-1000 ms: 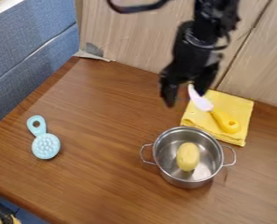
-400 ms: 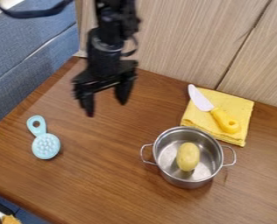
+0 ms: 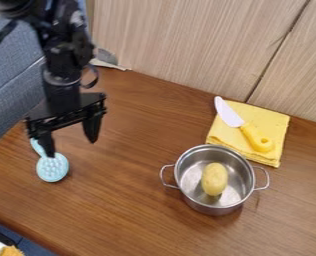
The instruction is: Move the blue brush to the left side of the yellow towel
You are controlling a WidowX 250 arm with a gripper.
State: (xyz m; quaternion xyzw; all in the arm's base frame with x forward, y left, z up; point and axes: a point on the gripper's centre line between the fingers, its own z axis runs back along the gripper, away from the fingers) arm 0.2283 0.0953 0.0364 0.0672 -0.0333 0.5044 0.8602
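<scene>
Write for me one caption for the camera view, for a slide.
Open gripper above a blue brush, with pot and yellow towel farther right on the table.

A pale blue brush is seen on the brown wooden table, near its left edge in the view — its round, bumpy head is turned up and set toward the lower side of the view, while its short handle is pointed toward the upper left and partly hidden behind a black gripper finger. A yellow towel is laid flat in a folded, roughly square stack toward the view's right side, well apart from the brush — part of it is covered by a white-bladed, yellow-handled knife, and its lower edge is placed just beside a metal pot.
</scene>
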